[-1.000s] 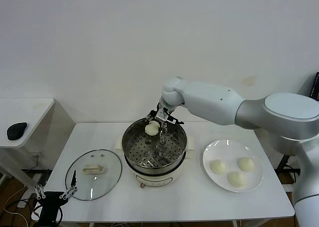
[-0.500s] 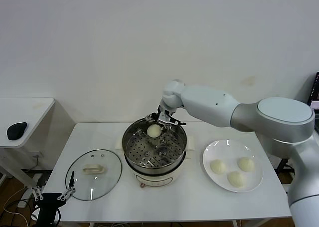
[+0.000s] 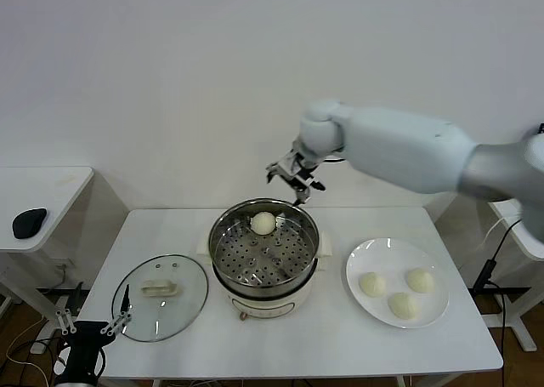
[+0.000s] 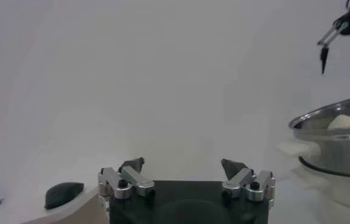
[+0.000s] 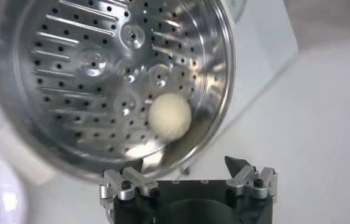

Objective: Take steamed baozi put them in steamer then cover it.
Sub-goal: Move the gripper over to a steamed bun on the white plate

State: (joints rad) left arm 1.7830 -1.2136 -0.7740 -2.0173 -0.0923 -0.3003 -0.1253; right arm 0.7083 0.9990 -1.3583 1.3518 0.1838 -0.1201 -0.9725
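steamer: cut by edge in left wrist view | bun inside: only top shows above rim | dark thing on far-left side table: too small to tell | right arm: runs off right edge

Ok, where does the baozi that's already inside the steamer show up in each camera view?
Head view: the baozi lies on the perforated tray at the far side of the steamer, below the open right gripper.
Left wrist view: only its top peeks over the steamer's rim, at the right edge.
Right wrist view: the bun sits on the tray near the wall, just beyond the fingers.
Shared landmark: the steamer's shiny steel rim.
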